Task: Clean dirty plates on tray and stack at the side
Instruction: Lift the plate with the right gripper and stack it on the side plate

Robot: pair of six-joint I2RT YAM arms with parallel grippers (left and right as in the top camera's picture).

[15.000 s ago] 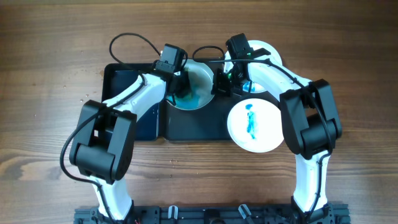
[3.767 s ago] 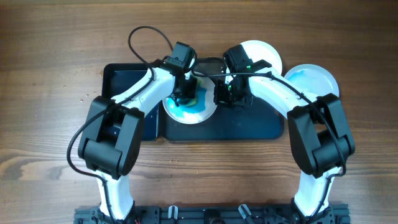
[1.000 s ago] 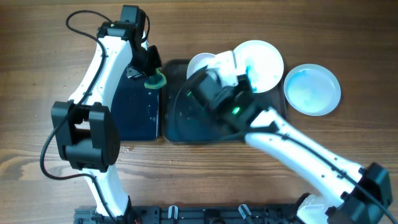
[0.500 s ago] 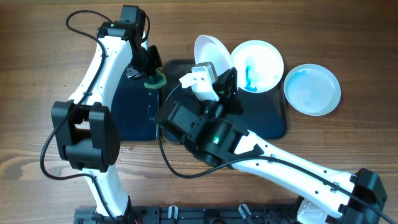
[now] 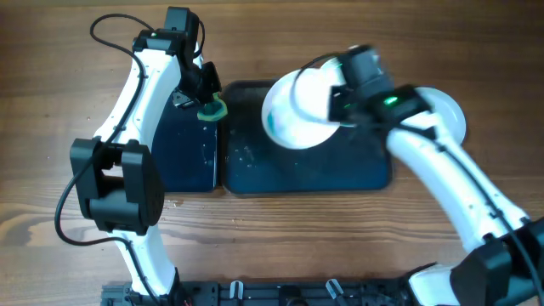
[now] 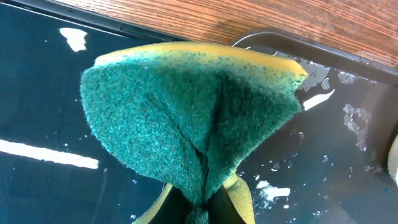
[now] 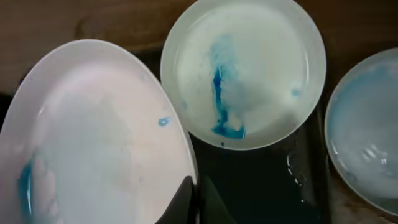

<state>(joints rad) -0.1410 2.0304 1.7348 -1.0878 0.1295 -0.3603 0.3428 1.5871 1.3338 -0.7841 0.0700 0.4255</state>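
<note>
While the right gripper (image 7: 193, 194) clamps a round white plate (image 5: 297, 110) above the black tray (image 5: 340, 174), the left gripper (image 5: 204, 95) pinches a green sponge (image 6: 186, 118); likely stacking step: lower plate right of tray.

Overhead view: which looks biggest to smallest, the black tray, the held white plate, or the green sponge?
1. black tray
2. held plate, though raised nearer the camera, which inflates it
3. sponge

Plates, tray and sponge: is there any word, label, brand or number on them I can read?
None: no readable text in any view.
On the sponge: no print or brand showing.
On the held plate, streaked plate and bluish plate: only blue smears, no marks.
On the tray: wet and dark, no label.
</note>
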